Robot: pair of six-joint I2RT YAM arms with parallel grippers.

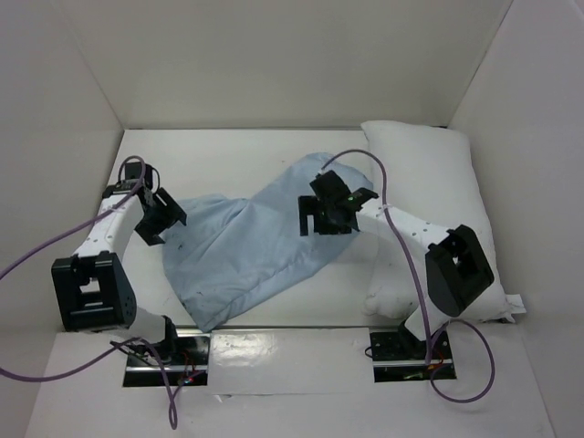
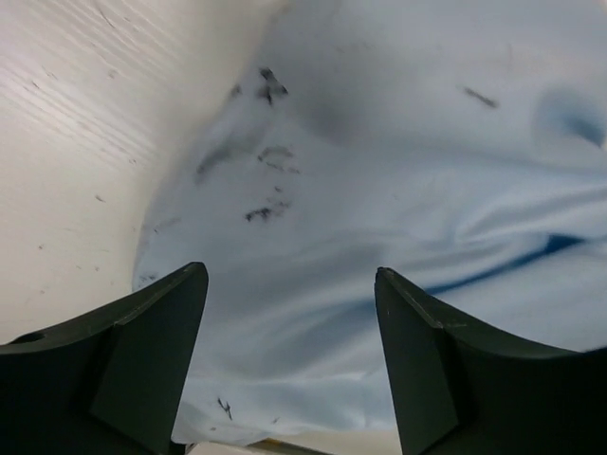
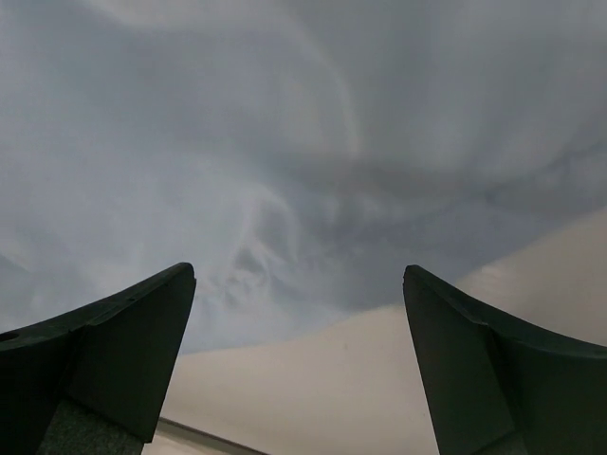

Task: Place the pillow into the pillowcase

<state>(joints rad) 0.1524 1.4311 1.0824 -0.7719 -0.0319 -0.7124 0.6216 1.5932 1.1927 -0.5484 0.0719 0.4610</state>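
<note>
Right now the pillowcase [image 1: 246, 260] is lying limp and creased across the middle of the table [image 1: 228, 155], flat, with nothing stuffed inside it. The pillow [image 1: 429, 173] is sitting out of the action, stretched along the right wall [image 1: 525, 91]. The pillowcase's right edge is reaching close to it, though I cannot tell whether the two are touching.

I am holding the left gripper [image 1: 162, 219] at the cloth's left edge, jaws spread wide and gripping nothing. Its wrist view is showing smudged blue fabric just below, right where cloth is meeting bare table, and I judge that a fair spot for pinching a hem. The right gripper [image 1: 328, 217] is hovering over the upper right part of the cloth, likewise gaping and empty, with fabric filling most of its view.

I am reckoning both are placed to find and spread the mouth of the sack, since the pillow cannot go in until that opening is being held apart. I cannot tell which edge is the open one.
</note>
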